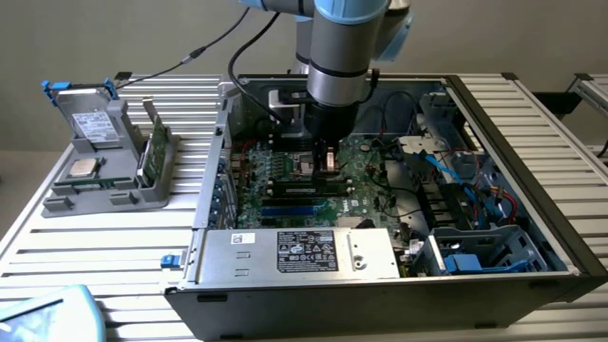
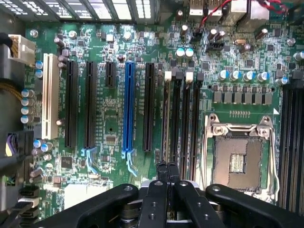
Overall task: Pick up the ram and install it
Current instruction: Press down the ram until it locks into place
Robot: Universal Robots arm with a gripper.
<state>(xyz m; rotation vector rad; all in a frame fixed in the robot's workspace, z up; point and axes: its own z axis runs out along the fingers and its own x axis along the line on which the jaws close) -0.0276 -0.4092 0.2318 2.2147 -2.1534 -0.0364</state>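
gripper (image 1: 328,158) low inside the open grey computer case (image 1: 532,214), over the green motherboard (image 1: 366,187).

black fingers (image 2: 167,176) pressed together, tips meeting above the row of long black memory slots (image 2: 183,121) beside the bare silver processor socket (image 2: 237,159). long thin green ram stick (image 2: 165,121) seated edge-on in the first of those slots, directly ahead of the fingertips; cannot tell if touching. grey parts stand (image 1: 109,167) with a broader green card (image 1: 155,151) on the slatted metal table (image 1: 85,249), well apart at the exterior view's left.
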